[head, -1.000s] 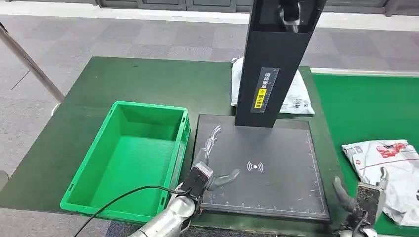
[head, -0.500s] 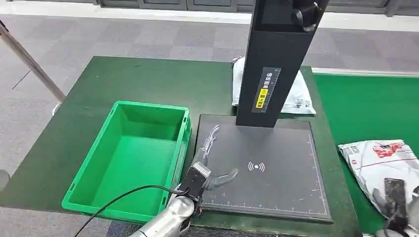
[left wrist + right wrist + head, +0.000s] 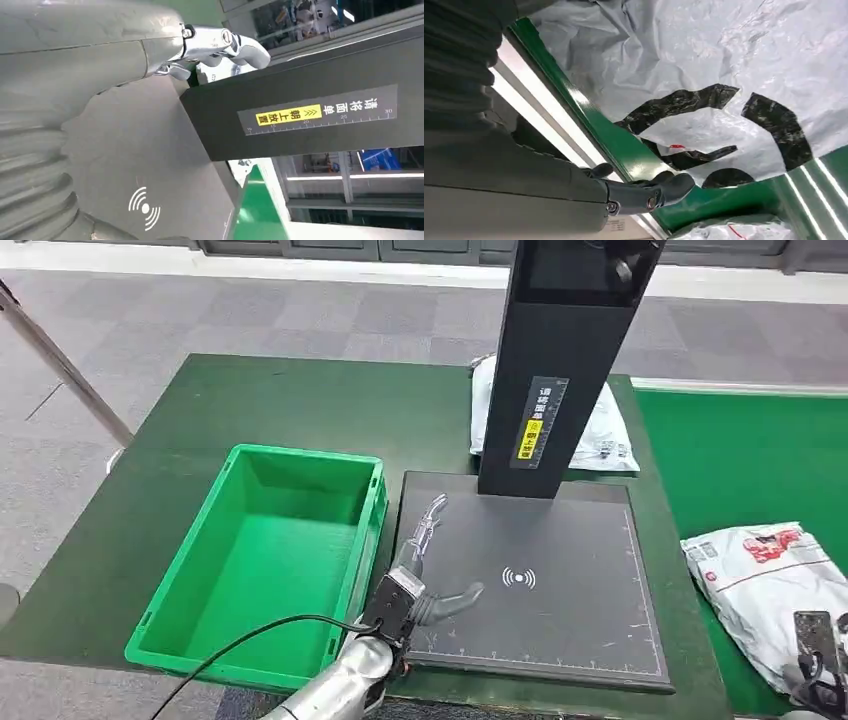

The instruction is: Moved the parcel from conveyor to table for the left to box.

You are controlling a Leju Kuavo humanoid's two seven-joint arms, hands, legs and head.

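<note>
A crumpled white-grey parcel (image 3: 760, 575) with red print lies on the green conveyor (image 3: 740, 460) at the right. In the right wrist view its grey plastic (image 3: 704, 55) carries black marks. My right hand (image 3: 815, 660) hovers over the parcel's near corner, thumb (image 3: 649, 192) held out, gripping nothing. My left hand (image 3: 420, 570) rests with fingers spread over the left side of the black scanner pad (image 3: 560, 610), holding nothing; its thumb (image 3: 225, 45) points rightward across the pad. The green box (image 3: 260, 560) stands empty to the left of the pad.
The black scanner post (image 3: 560, 370) rises from the pad's far edge. A second white parcel (image 3: 605, 430) lies on the dark green table (image 3: 250, 410) behind the post. A slanted metal pole (image 3: 60, 365) stands at the far left on the grey floor.
My right hand has moved from the table's front edge beside the pad rightward over the parcel on the conveyor. The left hand has not moved.
</note>
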